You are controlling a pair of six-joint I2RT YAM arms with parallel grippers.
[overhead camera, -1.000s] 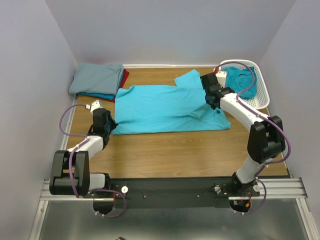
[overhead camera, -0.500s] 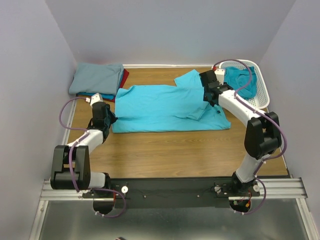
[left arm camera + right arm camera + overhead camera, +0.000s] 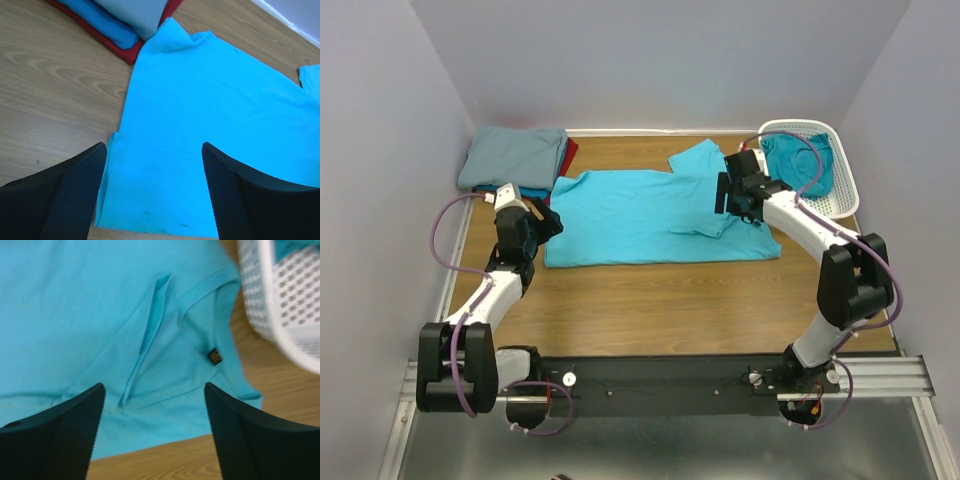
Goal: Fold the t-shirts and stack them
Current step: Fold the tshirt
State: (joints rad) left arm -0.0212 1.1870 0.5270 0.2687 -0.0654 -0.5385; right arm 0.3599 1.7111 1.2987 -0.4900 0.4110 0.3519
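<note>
Turquoise t-shirt [image 3: 650, 215] lies spread flat on the wooden table [image 3: 670, 300], mid-table, collar end toward the right, hem end toward the left. One sleeve points to the back wall. The shirt's far-left corner reaches the edge of the folded stack [image 3: 515, 160] in the back left corner: grey-blue tee on top, blue and red under it.

Left gripper [image 3: 548, 222] hovers over the shirt's left end - jaws wide apart, nothing between them; the wrist view shows only flat cloth below, with a crease line across it.

Right gripper [image 3: 727, 196] sits above the collar end, jaws also spread, holding nothing. Its wrist view shows a raised fold ridge [image 3: 145, 340] in the cloth and a small dark label [image 3: 215, 356] by the neckline.

White lattice basket [image 3: 843, 195] stands at the back right, just beside the shirt - a teal tee [image 3: 800, 160] is bunched inside it.
</note>
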